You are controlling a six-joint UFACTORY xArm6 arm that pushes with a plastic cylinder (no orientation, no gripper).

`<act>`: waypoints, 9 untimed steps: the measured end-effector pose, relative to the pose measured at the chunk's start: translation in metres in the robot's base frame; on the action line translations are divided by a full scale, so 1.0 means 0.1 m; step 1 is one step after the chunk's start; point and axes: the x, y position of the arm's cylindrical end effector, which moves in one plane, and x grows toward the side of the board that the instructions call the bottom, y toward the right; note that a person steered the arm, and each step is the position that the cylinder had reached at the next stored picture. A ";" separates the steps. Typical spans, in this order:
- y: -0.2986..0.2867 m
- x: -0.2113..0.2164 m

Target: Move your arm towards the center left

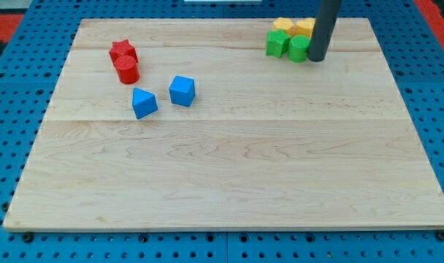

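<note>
My tip [316, 59] is the bottom end of a straight dark rod. It has no claws, so it holds nothing and can only push. It rests on the pale wooden board [229, 183] near the view's top right.

Just beside my tip, on the view's left of it, sits a round green block [298, 48]. It looks like it touches the rod, but I cannot be sure. Next to that is a green star-shaped block [277, 44]. Behind these two are two yellow blocks, one six-sided [282, 25] and one partly hidden by the rod [305, 27].

The place I must go is the middle of the board's left side. It is well apart from my tip. Near that side, but closer to the view's top, are a red star block [122, 50], a round red block [126, 70], and two blue blocks, one a cube [182, 90] and one with slanted sides [144, 102].

I think all these blocks are small, light and hard. The board looks smooth, so they would slide with a little bump. There is nothing to grab here.

The rod stands nearly straight up and leaves the view at the top. I would swing below the green blocks first.
</note>
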 end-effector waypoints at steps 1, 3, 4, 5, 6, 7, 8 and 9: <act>0.00 -0.03; 0.00 0.10; 0.00 0.30; 0.00 0.56; 0.00 0.77; -0.03 0.97; -0.42 1.06; -0.81 1.31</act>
